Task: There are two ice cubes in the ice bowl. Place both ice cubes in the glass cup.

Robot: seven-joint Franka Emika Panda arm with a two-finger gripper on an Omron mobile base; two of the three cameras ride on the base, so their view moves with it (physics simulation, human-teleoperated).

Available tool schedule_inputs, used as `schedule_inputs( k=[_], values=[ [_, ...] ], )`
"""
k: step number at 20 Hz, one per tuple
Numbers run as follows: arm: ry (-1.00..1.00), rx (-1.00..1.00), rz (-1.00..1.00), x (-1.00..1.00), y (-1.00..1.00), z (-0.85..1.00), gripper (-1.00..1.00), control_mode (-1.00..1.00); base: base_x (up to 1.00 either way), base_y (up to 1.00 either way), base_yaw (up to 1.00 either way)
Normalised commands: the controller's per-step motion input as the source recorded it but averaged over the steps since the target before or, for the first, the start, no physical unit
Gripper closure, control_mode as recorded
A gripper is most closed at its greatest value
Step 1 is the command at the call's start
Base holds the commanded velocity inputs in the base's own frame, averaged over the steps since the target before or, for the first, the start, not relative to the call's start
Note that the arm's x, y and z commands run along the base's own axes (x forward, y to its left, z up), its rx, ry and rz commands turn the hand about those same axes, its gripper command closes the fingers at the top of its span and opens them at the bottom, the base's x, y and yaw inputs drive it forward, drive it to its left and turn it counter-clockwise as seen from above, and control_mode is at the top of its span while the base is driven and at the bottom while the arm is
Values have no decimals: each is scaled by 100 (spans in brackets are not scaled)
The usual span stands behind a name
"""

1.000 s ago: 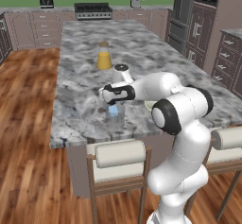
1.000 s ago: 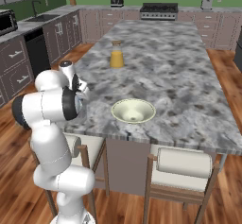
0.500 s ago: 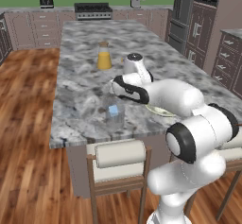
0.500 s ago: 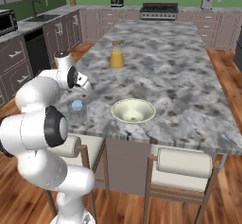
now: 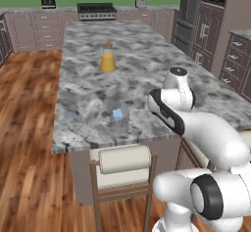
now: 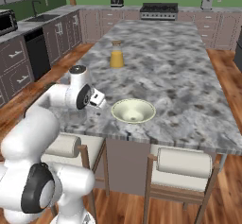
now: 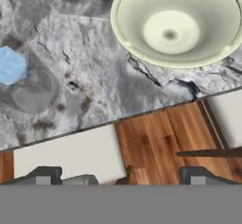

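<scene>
The marble counter (image 6: 189, 90) carries the ice bowl (image 6: 133, 110) near its front edge. At the bowl's nine o'clock in the hand view, the glass cup (image 5: 118, 119) holds an ice cube (image 7: 11, 65). The gripper (image 7: 120, 175) stands spread, holding nothing.

no writing can be read anywhere. no label, brand or number shows on any thing or surface.
</scene>
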Motion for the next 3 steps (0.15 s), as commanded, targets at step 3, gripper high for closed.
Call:
schedule_inputs(
  k=[3],
  values=[
    [0,0,0,0,0,0,-100,-100,0,0,0]
  ],
)
